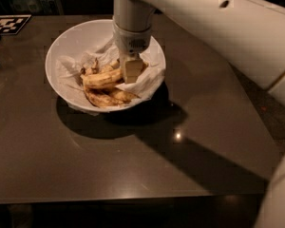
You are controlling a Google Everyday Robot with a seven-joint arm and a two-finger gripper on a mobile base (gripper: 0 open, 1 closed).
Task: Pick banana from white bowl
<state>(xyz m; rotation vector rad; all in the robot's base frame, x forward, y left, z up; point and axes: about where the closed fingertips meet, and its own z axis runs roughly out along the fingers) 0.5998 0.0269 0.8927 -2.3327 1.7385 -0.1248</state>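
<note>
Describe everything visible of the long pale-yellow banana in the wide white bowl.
The long pale-yellow banana is plump, gently curved and brown-speckled, with a dark tip. It lies roughly level across the middle of the round white bowl, on crumpled white paper, beside shorter, browner bananas. Its right end meets the robot's pale gripper, which reaches down into the bowl; whether it is gripped cannot be told.

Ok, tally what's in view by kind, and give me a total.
Bananas: at least 4, pile partly hidden, the banana on top
White bowl: 1
Paper lining: 1
Marker card: 1
Table: 1
Gripper, down in the bowl beside the banana: 1
Total: at least 9
</note>
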